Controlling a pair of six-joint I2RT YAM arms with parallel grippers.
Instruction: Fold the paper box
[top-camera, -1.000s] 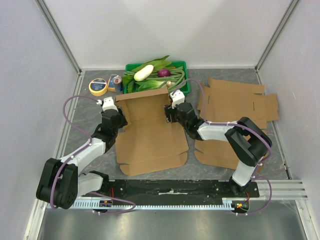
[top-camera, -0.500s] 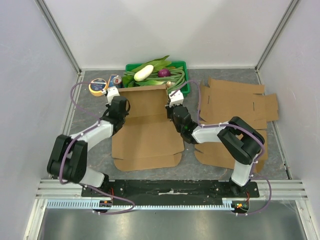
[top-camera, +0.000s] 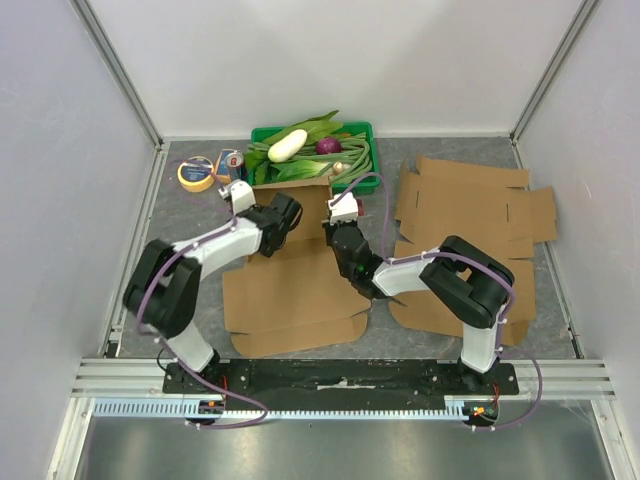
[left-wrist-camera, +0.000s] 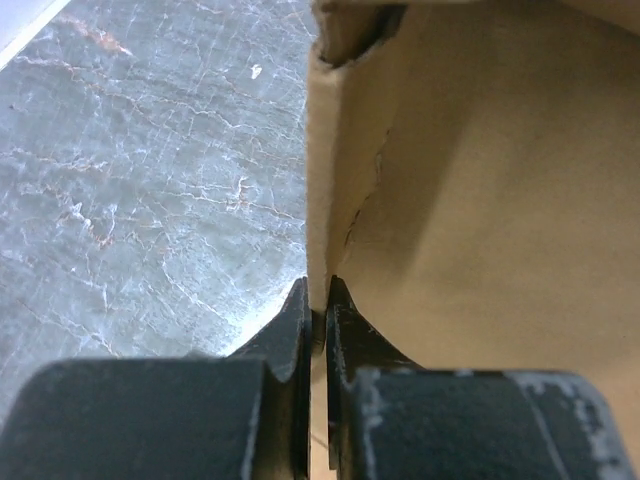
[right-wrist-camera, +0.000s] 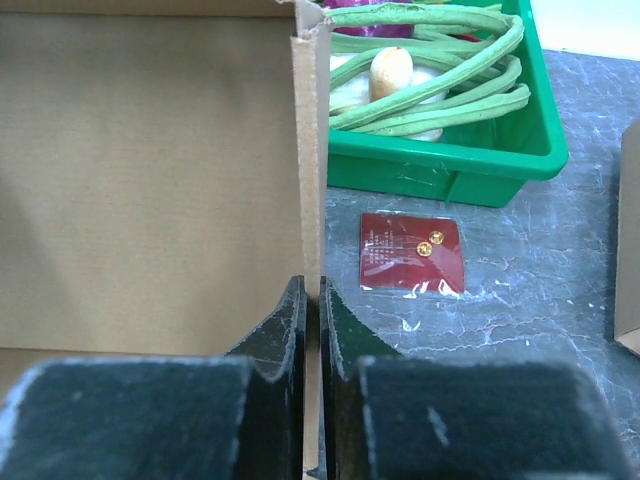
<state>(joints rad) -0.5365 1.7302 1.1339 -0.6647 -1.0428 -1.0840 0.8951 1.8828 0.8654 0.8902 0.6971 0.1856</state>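
The paper box (top-camera: 290, 290) is a brown cardboard blank lying in the middle of the table, its far panel and side flaps raised. In the top view my left gripper (top-camera: 288, 213) sits at the far left flap and my right gripper (top-camera: 335, 222) at the far right flap. The left wrist view shows the left gripper (left-wrist-camera: 317, 300) shut on the thin upright edge of the cardboard (left-wrist-camera: 480, 200). In the right wrist view the right gripper (right-wrist-camera: 312, 290) is shut on the upright edge of the box wall (right-wrist-camera: 150, 180).
A green tray (top-camera: 366, 178) of vegetables stands just behind the box. A yellow tape roll (top-camera: 196, 174) and a small can (top-camera: 233, 160) sit at the back left. A flat cardboard blank lies on the right. A red packet (right-wrist-camera: 412, 252) lies beside the tray (right-wrist-camera: 450, 180).
Both grippers have gone from open to shut on the box's side flaps. Both arms have swung inward, towards each other, and the box has shifted slightly.
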